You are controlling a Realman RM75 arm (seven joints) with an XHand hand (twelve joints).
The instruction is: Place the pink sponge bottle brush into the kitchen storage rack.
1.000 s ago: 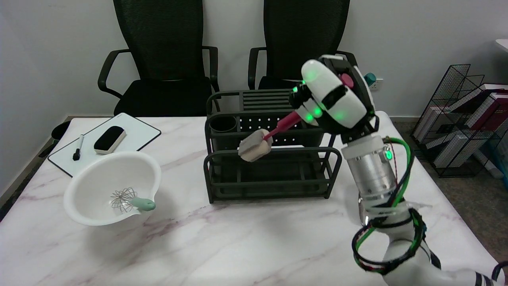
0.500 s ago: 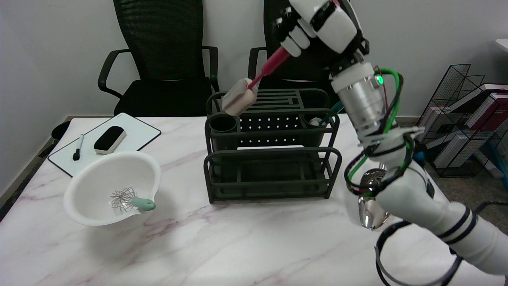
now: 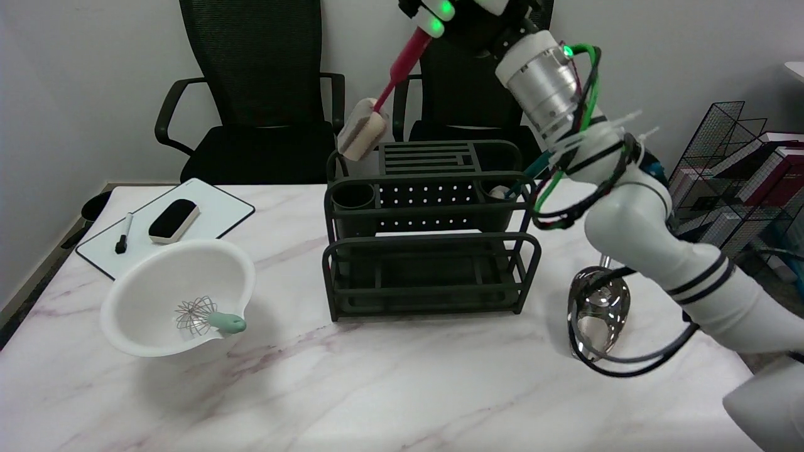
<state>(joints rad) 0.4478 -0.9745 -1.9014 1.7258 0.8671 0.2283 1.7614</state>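
Brush (image 3: 383, 103) held below right hand (image 3: 461, 12), above rack (image 3: 433, 242).

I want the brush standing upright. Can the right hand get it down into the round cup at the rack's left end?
Probably yes: the pink-handled sponge bottle brush hangs just above the dark green rack's round cup, which looks empty.
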